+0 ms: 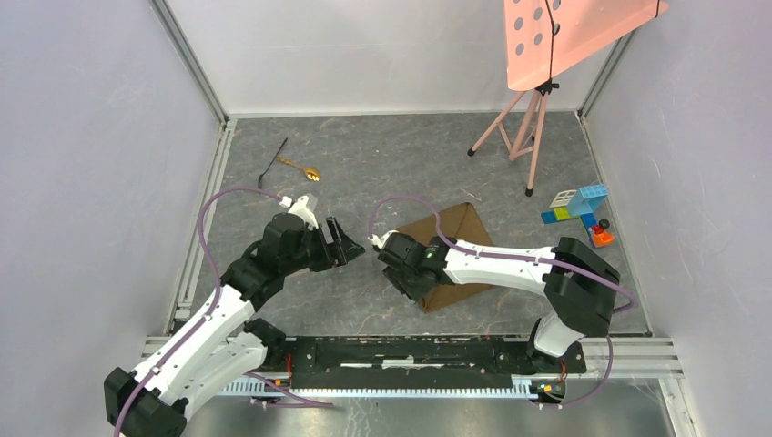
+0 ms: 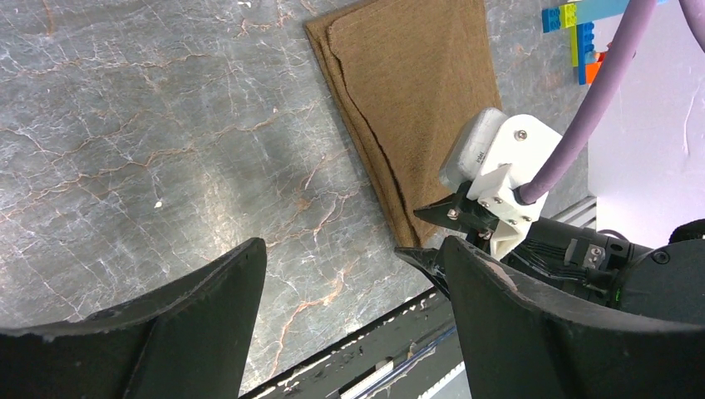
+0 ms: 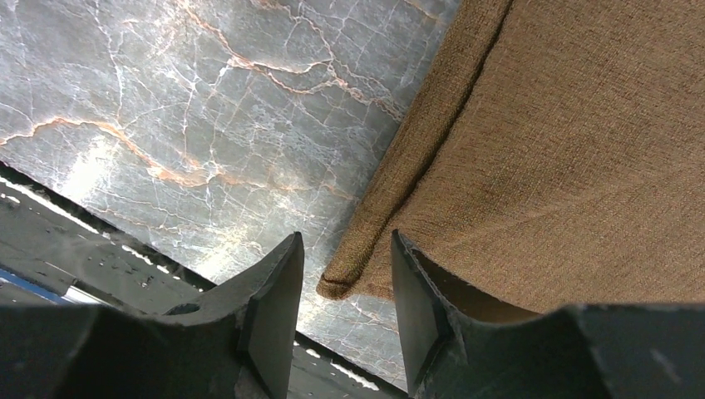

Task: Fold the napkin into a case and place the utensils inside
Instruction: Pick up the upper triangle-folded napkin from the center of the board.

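The brown napkin (image 1: 462, 238) lies folded in layers on the marble table, right of centre. My right gripper (image 1: 399, 273) hovers over its near left corner, open, and that corner (image 3: 342, 281) lies below the gap between the fingers, untouched. The cloth (image 3: 565, 141) fills the right of the right wrist view. My left gripper (image 1: 350, 244) is open and empty just left of the napkin, over bare table (image 2: 249, 166). It sees the napkin (image 2: 416, 91) and the right gripper (image 2: 420, 235). The gold spoon (image 1: 302, 168) and the thin black utensil (image 1: 271, 164) lie together at the far left.
A pink stand (image 1: 523, 137) with a pink perforated board (image 1: 564, 36) is at the back right. Coloured toy blocks (image 1: 578, 208) lie at the right. The black front rail (image 1: 410, 350) runs along the near edge. Grey walls close in both sides.
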Controlling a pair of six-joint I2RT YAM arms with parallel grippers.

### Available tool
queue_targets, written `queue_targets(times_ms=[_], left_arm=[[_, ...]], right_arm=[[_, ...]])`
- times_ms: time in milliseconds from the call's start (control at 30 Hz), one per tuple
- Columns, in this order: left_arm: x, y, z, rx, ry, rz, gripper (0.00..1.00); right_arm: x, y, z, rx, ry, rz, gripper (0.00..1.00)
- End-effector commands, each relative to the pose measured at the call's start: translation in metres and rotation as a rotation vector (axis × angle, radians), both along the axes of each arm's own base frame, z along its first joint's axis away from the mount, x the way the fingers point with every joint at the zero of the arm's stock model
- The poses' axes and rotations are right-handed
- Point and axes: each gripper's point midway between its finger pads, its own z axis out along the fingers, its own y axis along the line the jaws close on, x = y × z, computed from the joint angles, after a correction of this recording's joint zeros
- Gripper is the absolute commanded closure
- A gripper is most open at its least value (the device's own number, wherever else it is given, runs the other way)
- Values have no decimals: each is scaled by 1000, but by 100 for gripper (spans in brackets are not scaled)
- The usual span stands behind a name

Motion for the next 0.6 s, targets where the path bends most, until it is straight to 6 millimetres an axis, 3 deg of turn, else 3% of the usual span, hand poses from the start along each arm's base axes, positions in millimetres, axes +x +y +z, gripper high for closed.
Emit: queue_targets(times_ms=[0, 233, 567], left_arm=[[4, 0, 6, -12, -11, 17, 15], [5, -2, 4, -11, -3, 14, 15], [5, -1, 2, -5, 3, 17, 15]], right_arm=[[2, -1, -1, -5, -20, -18, 51], [-3, -7, -16, -17, -7, -12, 59], [-10, -20, -42, -66, 11, 6, 56]])
